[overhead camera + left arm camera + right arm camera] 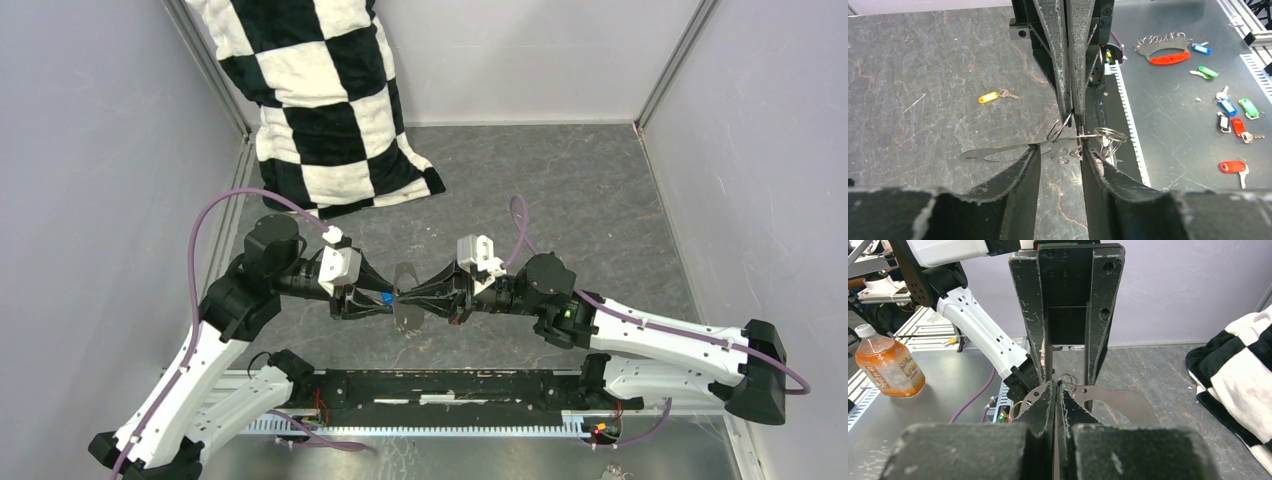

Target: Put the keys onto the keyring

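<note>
The keyring [408, 305] is a thin flat grey metal piece with small wire rings on its rim, hanging in the air between both grippers. My right gripper [1055, 385] is shut on its rim beside a small wire ring [1070, 380]. My left gripper [1059, 147] faces it with jaws apart, and the keyring [998, 152] lies edge-on across its fingertips. It shows across the gap between those fingers in the left wrist view. A blue speck [385, 297] sits at the left fingers in the top view; I cannot tell what it is. A yellow-headed key [993, 96] lies on the table.
A black-and-white checked cushion [320, 100] leans in the back left corner. Beyond the table's near edge lie several coloured keys [1233, 107] and another ring holder with a red grip [1163, 50]. An orange drink bottle [888, 367] stands there too. Walls close in both sides.
</note>
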